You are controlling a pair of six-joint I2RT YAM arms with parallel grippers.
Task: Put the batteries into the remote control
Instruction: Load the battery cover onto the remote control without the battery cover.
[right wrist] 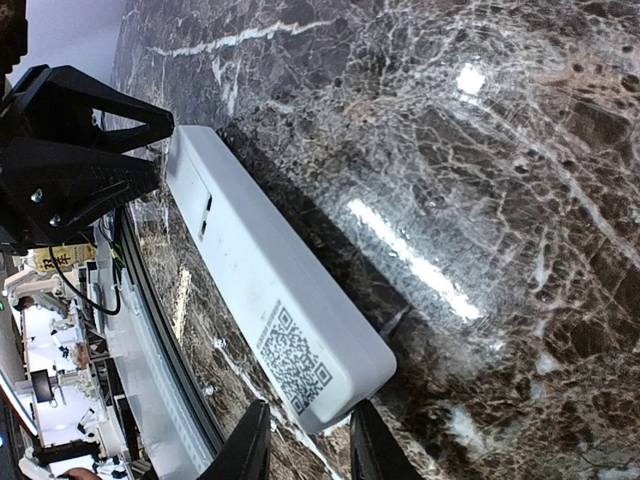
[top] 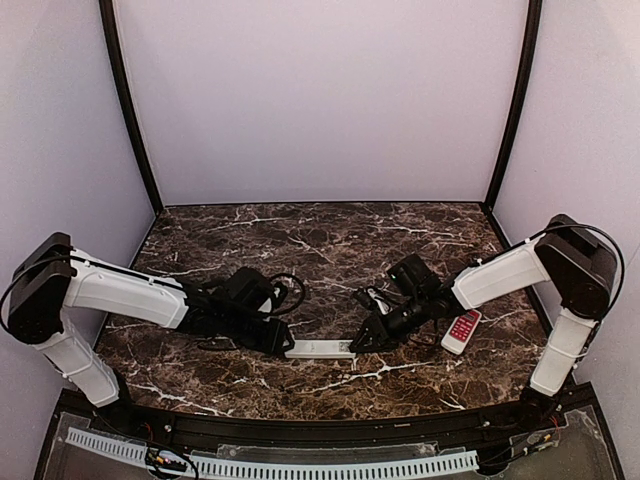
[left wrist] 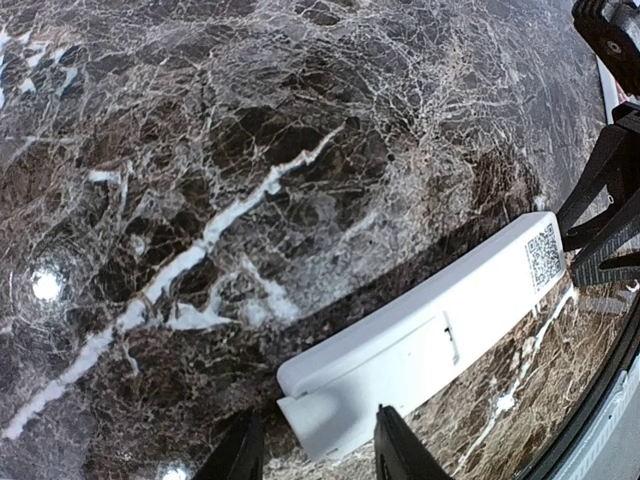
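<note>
The left claw (left wrist: pixel 320 452) and right claw (right wrist: pixel 308 445) each seem to pinch one end of the remote control (top: pixel 320 349) between their fingers, so one hard tug could make it slip out.

Surface (top: pixel 330 235): dark brown marble pattern with white veins, pale walls on three sides.
Remote control (top: pixel 320 349): long, slim, white, lying flat near the front edge, lengthwise left to right.
Left end effector (top: pixel 278 344): black, at the remote control's left end.
Right end effector (top: pixel 362 340): black, at its right end.
Red-and-white remote (top: pixel 462 331): shorter, just beside the right arm (top: pixel 505 275).
</note>
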